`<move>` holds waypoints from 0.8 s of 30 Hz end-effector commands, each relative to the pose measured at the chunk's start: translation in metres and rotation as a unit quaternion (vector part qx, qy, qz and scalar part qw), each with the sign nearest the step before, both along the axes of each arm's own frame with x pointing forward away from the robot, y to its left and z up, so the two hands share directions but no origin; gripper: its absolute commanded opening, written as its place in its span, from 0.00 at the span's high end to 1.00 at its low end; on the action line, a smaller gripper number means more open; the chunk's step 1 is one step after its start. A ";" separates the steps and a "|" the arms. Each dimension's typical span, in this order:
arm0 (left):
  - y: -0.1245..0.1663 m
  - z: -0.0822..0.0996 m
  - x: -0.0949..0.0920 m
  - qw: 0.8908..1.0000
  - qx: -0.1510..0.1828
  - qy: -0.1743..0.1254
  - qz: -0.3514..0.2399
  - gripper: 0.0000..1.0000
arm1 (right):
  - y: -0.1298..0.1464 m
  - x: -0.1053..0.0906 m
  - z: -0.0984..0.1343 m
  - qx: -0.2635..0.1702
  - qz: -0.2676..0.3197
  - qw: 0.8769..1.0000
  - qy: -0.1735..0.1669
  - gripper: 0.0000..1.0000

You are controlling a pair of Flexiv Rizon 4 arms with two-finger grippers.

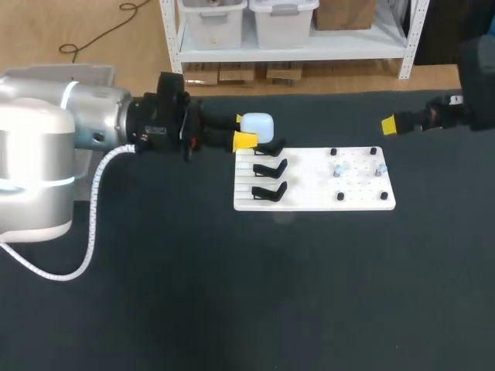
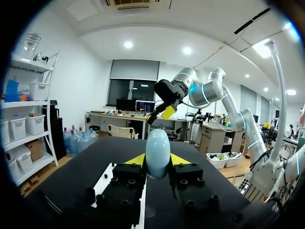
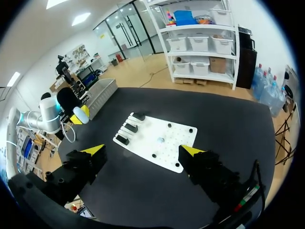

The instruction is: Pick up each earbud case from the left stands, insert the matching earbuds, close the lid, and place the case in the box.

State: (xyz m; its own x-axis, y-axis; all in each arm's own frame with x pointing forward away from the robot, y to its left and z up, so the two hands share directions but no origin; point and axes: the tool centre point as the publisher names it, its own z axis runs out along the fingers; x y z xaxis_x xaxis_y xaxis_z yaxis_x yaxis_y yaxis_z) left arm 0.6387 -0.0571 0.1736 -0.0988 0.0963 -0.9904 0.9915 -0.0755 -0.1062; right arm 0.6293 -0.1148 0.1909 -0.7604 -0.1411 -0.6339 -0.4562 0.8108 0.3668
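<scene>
The black table (image 1: pixel 232 294) carries a white board (image 1: pixel 309 185), and every place below is given from that board. The left arm (image 1: pixel 46 147) comes in toward the board's far left corner. Its pincer (image 1: pixel 246 131) is clenched on a pale blue earbud case (image 1: pixel 258 125), one yellow tip on each side. The case is lifted clear, just above and beyond that corner. The right pincer (image 3: pixel 143 151) hangs well off the board's far right corner, released, with nothing between its fingers.

The three black stands (image 1: pixel 269 168) along the board's left edge all look bare, though the farthest one is partly hidden under the case. Two small pale earbuds (image 1: pixel 338 169) sit among the black pegs on the board's right half. A grey box sits at the table's far left, behind the left arm.

I judge the task to be on its last case. That case has been picked up, and its lid looks shut from the left wrist view. Opening it, seating the earbuds, closing it and boxing it all remain. I see no other case waiting on the stands.
</scene>
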 end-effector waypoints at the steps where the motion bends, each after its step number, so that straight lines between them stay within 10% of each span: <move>1: -0.007 -0.001 -0.005 1.000 -0.001 0.001 0.008 1.00 | -0.002 -0.006 0.000 -0.016 -0.017 1.000 -0.003 0.00; 24: -0.012 -0.001 -0.032 0.998 -0.030 -0.015 0.050 1.00 | 0.000 -0.005 -0.010 -0.017 -0.012 1.000 0.012 0.00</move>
State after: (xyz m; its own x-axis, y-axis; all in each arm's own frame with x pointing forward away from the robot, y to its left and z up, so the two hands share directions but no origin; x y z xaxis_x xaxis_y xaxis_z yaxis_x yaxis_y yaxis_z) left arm 0.6107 -0.0707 0.1726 -0.0770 0.0299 -0.9966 0.9970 -0.0022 -0.0771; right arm 0.6264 -0.1170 0.1813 -0.7780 -0.1441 -0.6115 -0.4342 0.8268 0.3576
